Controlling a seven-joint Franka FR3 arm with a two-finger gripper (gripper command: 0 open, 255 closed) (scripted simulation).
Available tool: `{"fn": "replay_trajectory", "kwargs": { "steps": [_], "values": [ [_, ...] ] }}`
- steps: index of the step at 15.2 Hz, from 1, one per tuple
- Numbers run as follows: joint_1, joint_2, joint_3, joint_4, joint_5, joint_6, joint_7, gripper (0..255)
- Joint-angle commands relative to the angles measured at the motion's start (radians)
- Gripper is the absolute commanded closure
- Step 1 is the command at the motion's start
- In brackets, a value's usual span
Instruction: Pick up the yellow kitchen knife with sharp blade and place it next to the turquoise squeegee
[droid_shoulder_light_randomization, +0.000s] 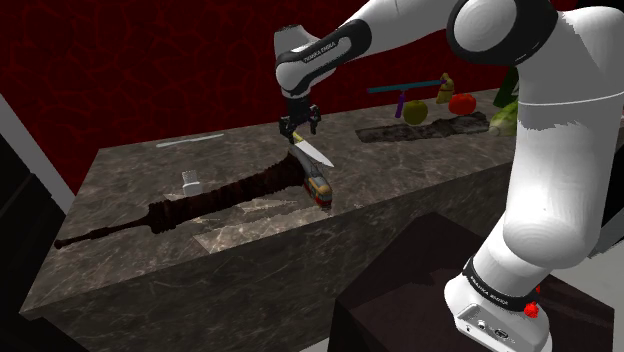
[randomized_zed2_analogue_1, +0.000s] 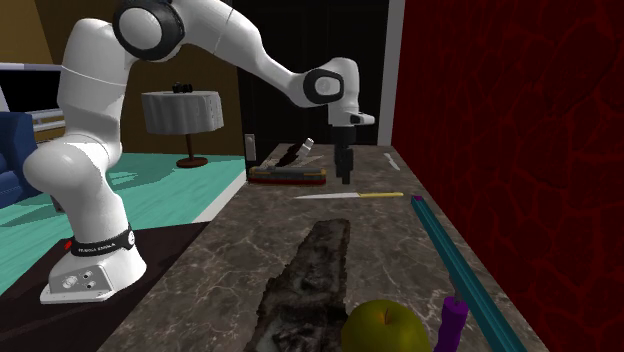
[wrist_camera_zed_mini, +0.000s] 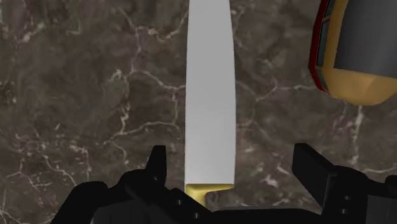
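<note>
The knife (droid_shoulder_light_randomization: 312, 152) lies flat on the dark marble counter (droid_shoulder_light_randomization: 130, 165), with a pale blade (wrist_camera_zed_mini: 210, 95) and a yellow handle (randomized_zed2_analogue_1: 385, 195). My gripper (droid_shoulder_light_randomization: 300, 125) hangs just above its handle end, open, fingers (wrist_camera_zed_mini: 158, 162) apart on either side of the blade and not touching it. In the second exterior view the gripper (randomized_zed2_analogue_1: 345, 172) stands upright a little over the knife (randomized_zed2_analogue_1: 350, 196). The turquoise squeegee (droid_shoulder_light_randomization: 405, 87) with a purple handle rests farther along the counter by the red wall; it is the long bar (randomized_zed2_analogue_1: 465, 275) in the second exterior view.
A yellow and red toy train (droid_shoulder_light_randomization: 318, 190) sits close beside the blade tip (wrist_camera_zed_mini: 353, 51). A yellow-green apple (randomized_zed2_analogue_1: 385, 325) and other produce (droid_shoulder_light_randomization: 460, 102) lie near the squeegee. A white brush (droid_shoulder_light_randomization: 192, 182) and long dark rough strips (droid_shoulder_light_randomization: 230, 195) lie on the counter.
</note>
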Motion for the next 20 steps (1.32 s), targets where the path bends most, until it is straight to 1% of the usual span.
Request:
{"fn": "replay_trajectory", "kwargs": {
  "steps": [1, 7, 15, 16, 20],
  "values": [
    [-0.01, -0.016, 0.0, -0.024, 0.007, 0.011, -0.019, 0],
    [-0.015, 0.018, -0.005, -0.065, -0.002, 0.086, -0.013, 0],
    [-0.015, 0.018, -0.005, -0.065, -0.002, 0.086, -0.013, 0],
    [-0.015, 0.018, -0.005, -0.065, -0.002, 0.086, -0.013, 255],
    [-0.015, 0.017, -0.005, -0.065, -0.002, 0.086, -0.014, 255]
  ]
}}
